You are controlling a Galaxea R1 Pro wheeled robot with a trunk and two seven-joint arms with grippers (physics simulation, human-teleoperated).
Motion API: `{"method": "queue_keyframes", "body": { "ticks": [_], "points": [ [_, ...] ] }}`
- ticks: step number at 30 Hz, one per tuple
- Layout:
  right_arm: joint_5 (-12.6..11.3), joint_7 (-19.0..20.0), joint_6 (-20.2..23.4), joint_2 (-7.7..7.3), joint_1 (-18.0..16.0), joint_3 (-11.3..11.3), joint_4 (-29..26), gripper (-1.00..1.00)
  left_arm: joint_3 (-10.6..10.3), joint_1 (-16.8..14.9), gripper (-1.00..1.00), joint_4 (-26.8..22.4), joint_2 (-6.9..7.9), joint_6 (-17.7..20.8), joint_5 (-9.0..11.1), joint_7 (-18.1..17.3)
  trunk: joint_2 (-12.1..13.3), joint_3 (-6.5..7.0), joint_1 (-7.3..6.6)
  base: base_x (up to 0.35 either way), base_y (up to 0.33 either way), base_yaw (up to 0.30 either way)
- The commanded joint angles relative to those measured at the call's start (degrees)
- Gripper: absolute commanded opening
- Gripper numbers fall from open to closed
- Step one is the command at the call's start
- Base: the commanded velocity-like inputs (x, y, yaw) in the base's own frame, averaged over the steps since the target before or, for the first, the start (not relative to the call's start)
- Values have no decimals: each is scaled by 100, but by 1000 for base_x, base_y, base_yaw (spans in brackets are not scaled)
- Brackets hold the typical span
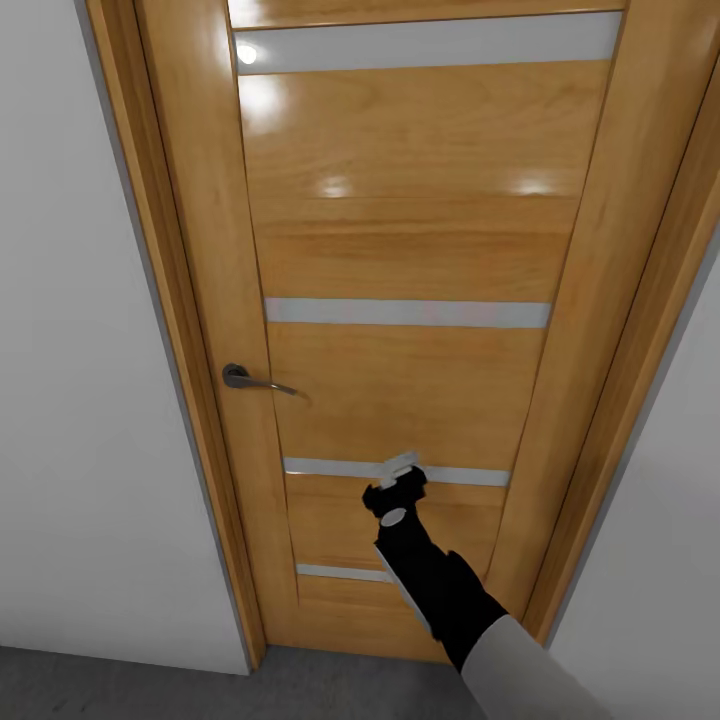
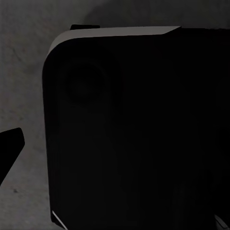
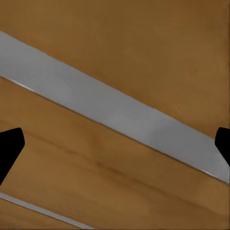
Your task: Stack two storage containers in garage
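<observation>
1. Door point(image 1: 400, 300) of glossy honey-coloured wood takes up most of the head view; it is shut in its wooden frame point(image 1: 190, 330) and crossed by pale grey horizontal strips point(image 1: 405, 313), with white wall point(image 1: 70, 350) on both sides.
2. A grey lever handle point(image 1: 255, 379) sits on the door's left side, well apart from the right arm.
3. The right tool point(image 1: 398, 474) is raised against the lower part of the door, at the level of the third grey strip; whether it touches the wood cannot be told from the head view.
4. In the right wrist view the door point(image 3: 115, 48) is very close, a grey strip point(image 3: 115, 112) running slantwise across it. The two dark fingertips point(image 3: 8, 148) stand at opposite edges of the picture, so the right tool is spread, with nothing between them.
5. The left wrist view is dim: a large black rounded body point(image 2: 139, 139), probably part of the robot, hides most of it, over rough dark grey floor point(image 2: 24, 62). One dark fingertip point(image 2: 9, 148) shows at the edge; whether the left tool is spread or closed cannot be told.
6. A strip of dark grey floor point(image 1: 120, 685) lies at the foot of the door.
7. These pictures do not tell where the storage containers are.
</observation>
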Motion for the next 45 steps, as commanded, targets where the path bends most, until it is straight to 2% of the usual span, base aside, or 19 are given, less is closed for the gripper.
{"method": "queue_keyframes", "body": {
  "ticks": [1,4,5,11,14,20,33,37,45],
  "points": [
    [29,-46,47,0,-5,48,-5,100,3,0,100,-3,1,-13,11,0,-3,-5,0,0,0,0],
    [-30,-376,3,0,-5,419,4,100,2,0,100,-38,1,-13,11,0,-3,-5,0,0,0,0],
    [-31,-401,-2,0,-5,438,-1,100,6,0,100,-50,-3,-13,11,0,-3,-5,0,0,0,0],
    [-13,-504,-120,0,-5,442,19,100,12,0,100,-73,-9,-13,8,-3,-3,-5,0,1,0,0],
    [-28,-600,-478,0,-5,427,51,100,11,0,100,-73,-7,-13,3,-19,-3,-5,0,76,0,0],
    [-51,-663,-776,0,-5,466,99,100,2,0,100,-71,-3,1,-5,-44,-3,-5,0,242,0,0],
    [-51,-640,-755,0,-5,473,146,100,2,0,100,-65,-3,4,-7,-44,-3,-5,0,320,0,0],
    [-27,-639,-814,0,-5,464,410,100,2,0,100,-65,-3,5,-7,-48,-3,-5,0,321,0,0],
    [-13,-679,-798,0,-8,417,439,100,4,0,100,-64,-3,1,-7,-45,-3,-5,0,319,0,0]
  ]
}}
